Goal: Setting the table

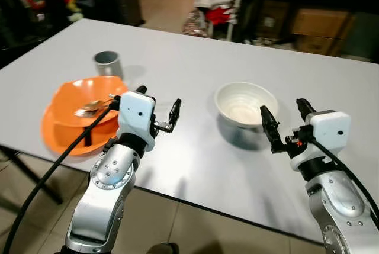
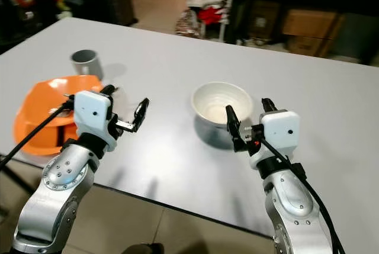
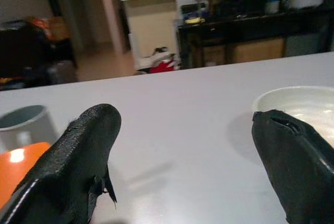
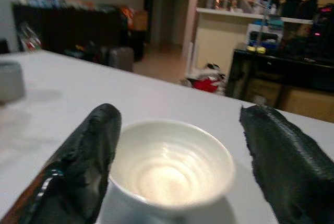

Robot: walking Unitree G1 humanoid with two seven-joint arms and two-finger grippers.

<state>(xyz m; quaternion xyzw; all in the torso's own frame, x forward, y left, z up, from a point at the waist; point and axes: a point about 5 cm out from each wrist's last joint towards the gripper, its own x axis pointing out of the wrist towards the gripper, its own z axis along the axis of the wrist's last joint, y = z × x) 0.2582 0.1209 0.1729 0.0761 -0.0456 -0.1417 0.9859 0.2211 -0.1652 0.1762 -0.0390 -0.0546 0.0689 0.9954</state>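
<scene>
On the grey table point(image 1: 195, 58) an orange plate point(image 1: 62, 118) lies at the left with a metal spoon point(image 1: 92, 107) in it. Just behind the plate stands a grey cup point(image 1: 108, 63). A white bowl point(image 1: 246, 105) sits right of centre and looks empty in the right wrist view point(image 4: 172, 166). My left gripper point(image 1: 160, 105) hovers open beside the plate's right rim, holding nothing. Over the table's near right part my right gripper point(image 1: 285, 113) is open, its fingers point(image 4: 83, 156) pointing at the bowl from just in front of it.
The table's near edge point(image 1: 195, 203) runs under both forearms, with tiled floor below. A dark table leg point(image 1: 29, 174) stands at the left. Beyond the far edge are dark shelves, cardboard boxes point(image 1: 317, 26) and red clutter point(image 1: 219, 14) on the floor.
</scene>
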